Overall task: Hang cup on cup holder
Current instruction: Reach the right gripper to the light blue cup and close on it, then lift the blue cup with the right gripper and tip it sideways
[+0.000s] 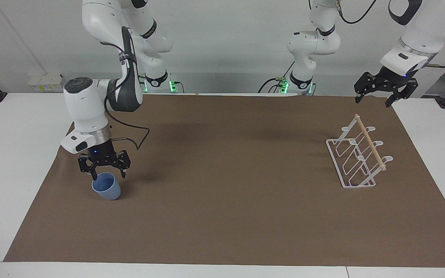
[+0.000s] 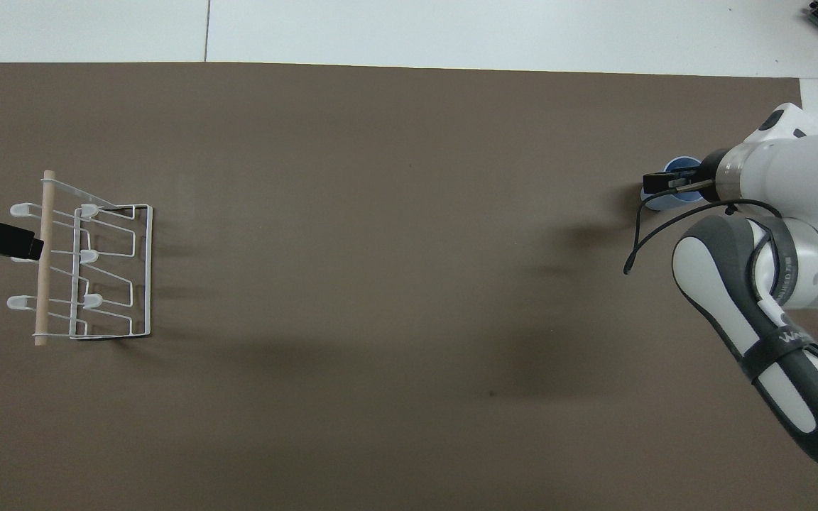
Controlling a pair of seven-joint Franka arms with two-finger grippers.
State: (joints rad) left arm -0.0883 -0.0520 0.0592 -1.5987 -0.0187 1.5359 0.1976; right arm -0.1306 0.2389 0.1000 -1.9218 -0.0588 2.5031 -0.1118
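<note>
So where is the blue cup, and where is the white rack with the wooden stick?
cup [image 1: 107,189]: facing view, on its outer wall.
cup holder [image 1: 357,186]: facing view, on the white wire at its base.
wooden rod [image 1: 369,141]: facing view, midway along the stick.
</note>
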